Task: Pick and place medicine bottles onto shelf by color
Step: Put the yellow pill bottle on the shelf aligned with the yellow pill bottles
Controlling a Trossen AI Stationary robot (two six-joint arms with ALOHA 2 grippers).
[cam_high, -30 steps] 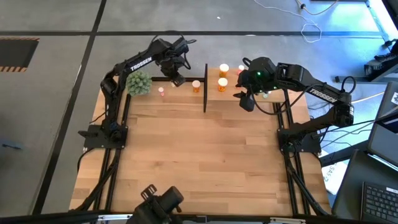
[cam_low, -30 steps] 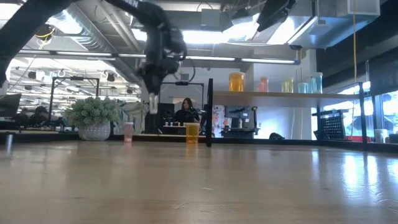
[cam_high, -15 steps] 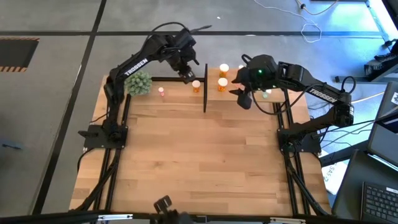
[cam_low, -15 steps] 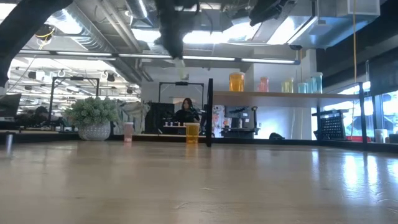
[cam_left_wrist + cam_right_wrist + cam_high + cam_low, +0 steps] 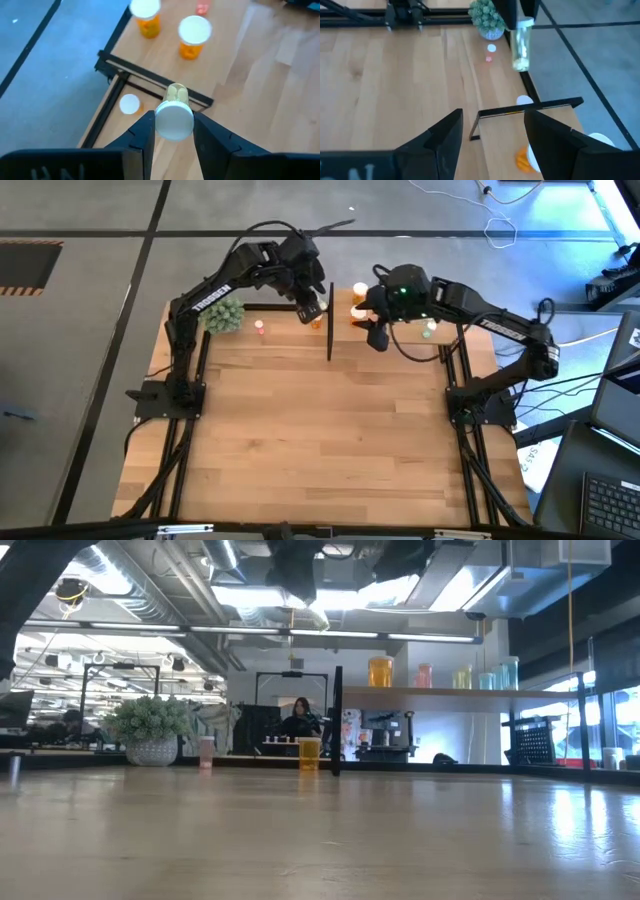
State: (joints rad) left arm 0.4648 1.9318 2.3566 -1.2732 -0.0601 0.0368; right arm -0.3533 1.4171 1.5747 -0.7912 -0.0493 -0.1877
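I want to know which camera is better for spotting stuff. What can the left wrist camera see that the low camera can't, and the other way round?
Only the left wrist view shows the left gripper shut on a yellowish bottle, with the white caps of two orange bottles beyond. Only the low view shows the plant, a pink bottle on the table, and bottles lined up on the shelf, side-on. Both show the wooden table and orange bottles.

Left tool holds a pale bottle above the shelf edge, right tool hovers over orange bottles, plant ball sits on surface.
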